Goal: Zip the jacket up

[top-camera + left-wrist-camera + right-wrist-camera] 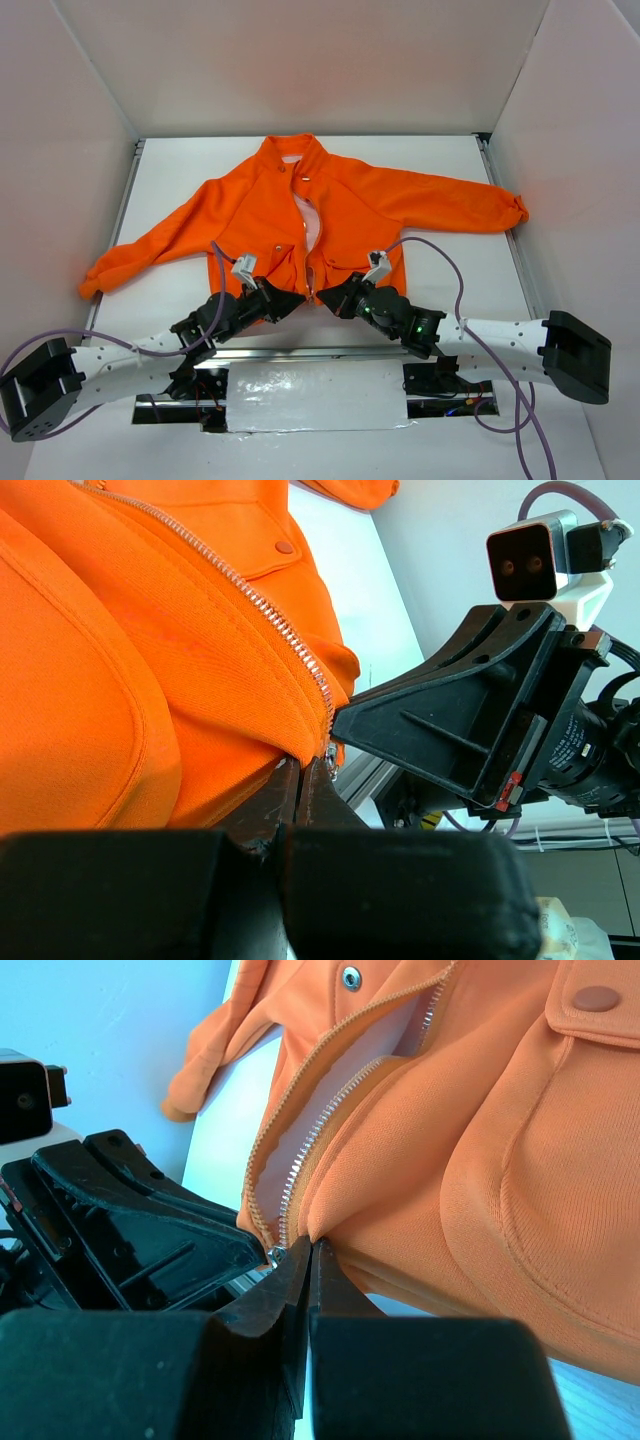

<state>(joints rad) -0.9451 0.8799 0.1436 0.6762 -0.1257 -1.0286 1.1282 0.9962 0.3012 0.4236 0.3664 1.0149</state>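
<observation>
Table [450, 160]: one white surface, walled on three sides.

Jacket [340, 215]: one, orange, lying flat and front-up at the middle of the table. Its long axis runs near to far, with the collar pointing to the far wall and the hem toward the arm bases. There are two sleeves. In the top view, one sleeve [150, 245] slants toward the near left. The other sleeve [450, 205] reaches out to the right, almost level.

Arms: two, both reaching in to the middle of the hem from either side.

Left gripper [298, 300]: fingers pressed together, pinching the hem fabric on its own side of the zipper's lower end.

Right gripper [325, 298]: fingers likewise closed tight on the hem fold just beside the zipper teeth. The two gripper tips sit just beside one another, nearly touching.

Pockets: two, one on each front panel. The right wrist view shows one pocket [560, 1180].

Zipper [310, 1140]: one, pale, running along the jacket's long axis. It gapes above the hem and shows light lining.

Snaps: the right wrist view shows one orange snap [598, 998] on the pocket flap and one metal snap [351, 976] nearer the collar.
</observation>
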